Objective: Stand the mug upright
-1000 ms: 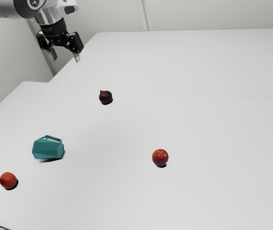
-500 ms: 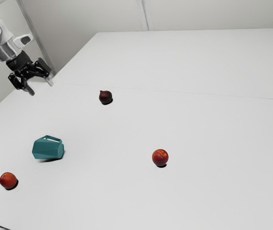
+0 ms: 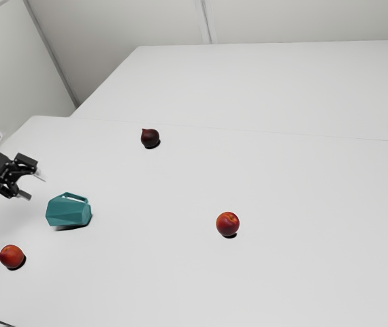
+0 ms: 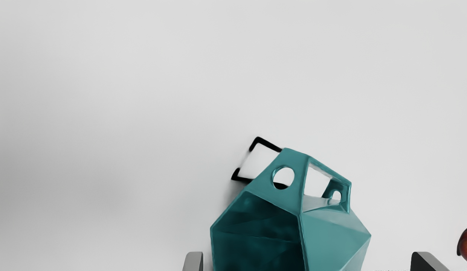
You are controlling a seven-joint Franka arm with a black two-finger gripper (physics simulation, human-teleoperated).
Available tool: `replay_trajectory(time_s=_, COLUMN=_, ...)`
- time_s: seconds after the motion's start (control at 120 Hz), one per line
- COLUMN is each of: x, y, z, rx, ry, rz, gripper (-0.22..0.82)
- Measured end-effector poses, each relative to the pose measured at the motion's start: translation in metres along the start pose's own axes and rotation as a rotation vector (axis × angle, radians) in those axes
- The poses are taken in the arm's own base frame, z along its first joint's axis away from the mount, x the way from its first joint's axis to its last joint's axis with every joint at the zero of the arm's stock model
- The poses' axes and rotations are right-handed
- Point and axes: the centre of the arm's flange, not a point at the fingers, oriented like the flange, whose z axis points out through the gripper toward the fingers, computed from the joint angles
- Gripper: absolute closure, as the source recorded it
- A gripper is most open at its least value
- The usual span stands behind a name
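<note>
At the exterior view's left edge my gripper (image 3: 33, 187) hangs just to the left of the teal mug (image 3: 69, 210), with a gap between them. The faceted mug lies on its side, its handle angled upward. In the wrist view the mug (image 4: 331, 235) shows its dark open mouth and its holed handle. The fingertips of my gripper (image 4: 307, 261) stand wide apart there, one toward each side of the mug, and neither touches it.
On the white table (image 3: 282, 177) a reddish fruit (image 3: 11, 256) rests close to the mug. Another one (image 3: 227, 223) lies farther to the exterior view's right, and a dark round object (image 3: 150, 137) sits farther back.
My gripper has swung down from the exterior view's upper left to beside the mug, tilting as it came. The mug and the round objects have stayed put.
</note>
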Motion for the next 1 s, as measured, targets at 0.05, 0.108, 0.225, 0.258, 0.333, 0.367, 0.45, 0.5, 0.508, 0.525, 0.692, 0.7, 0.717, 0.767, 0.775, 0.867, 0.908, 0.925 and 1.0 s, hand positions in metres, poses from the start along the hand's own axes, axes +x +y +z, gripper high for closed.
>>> replay_trajectory(time_s=0.05, x=-0.003, y=-0.019, z=0.007, rx=-0.044, ry=0.004, rz=0.003, gripper=0.00)
replay_trajectory(time_s=0.108, x=-0.005, y=-0.032, z=0.014, rx=-0.093, ry=0.010, rz=0.021, gripper=0.00)
replay_trajectory(time_s=0.225, x=-0.011, y=-0.039, z=0.029, rx=-0.178, ry=0.024, rz=0.083, gripper=0.00)
replay_trajectory(time_s=0.258, x=-0.015, y=-0.041, z=0.035, rx=-0.203, ry=0.026, rz=0.095, gripper=0.00)
replay_trajectory(time_s=0.333, x=-0.028, y=-0.053, z=0.040, rx=-0.249, ry=0.042, rz=0.105, gripper=0.00)
replay_trajectory(time_s=0.367, x=-0.031, y=-0.055, z=0.042, rx=-0.266, ry=0.049, rz=0.115, gripper=0.00)
replay_trajectory(time_s=0.45, x=-0.034, y=-0.053, z=0.045, rx=-0.297, ry=0.067, rz=0.149, gripper=0.00)
replay_trajectory(time_s=0.5, x=-0.035, y=-0.051, z=0.046, rx=-0.311, ry=0.076, rz=0.167, gripper=0.00)
replay_trajectory(time_s=0.508, x=-0.035, y=-0.051, z=0.046, rx=-0.314, ry=0.078, rz=0.170, gripper=0.00)
replay_trajectory(time_s=0.525, x=-0.035, y=-0.051, z=0.047, rx=-0.318, ry=0.081, rz=0.175, gripper=0.00)
replay_trajectory(time_s=0.692, x=-0.042, y=-0.039, z=0.062, rx=-0.377, ry=0.091, rz=0.197, gripper=0.00)
replay_trajectory(time_s=0.7, x=-0.042, y=-0.037, z=0.062, rx=-0.379, ry=0.091, rz=0.199, gripper=0.00)
replay_trajectory(time_s=0.717, x=-0.042, y=-0.035, z=0.063, rx=-0.382, ry=0.090, rz=0.203, gripper=0.00)
replay_trajectory(time_s=0.767, x=-0.042, y=-0.032, z=0.066, rx=-0.390, ry=0.089, rz=0.211, gripper=0.00)
replay_trajectory(time_s=0.775, x=-0.042, y=-0.031, z=0.067, rx=-0.392, ry=0.088, rz=0.212, gripper=0.00)
replay_trajectory(time_s=0.867, x=-0.046, y=-0.025, z=0.074, rx=-0.406, ry=0.083, rz=0.218, gripper=0.00)
replay_trajectory(time_s=0.908, x=-0.049, y=-0.021, z=0.076, rx=-0.411, ry=0.082, rz=0.222, gripper=0.00)
replay_trajectory(time_s=0.925, x=-0.049, y=-0.020, z=0.077, rx=-0.412, ry=0.082, rz=0.223, gripper=0.00)
replay_trajectory(time_s=1.0, x=-0.050, y=-0.015, z=0.078, rx=-0.414, ry=0.084, rz=0.232, gripper=0.04)
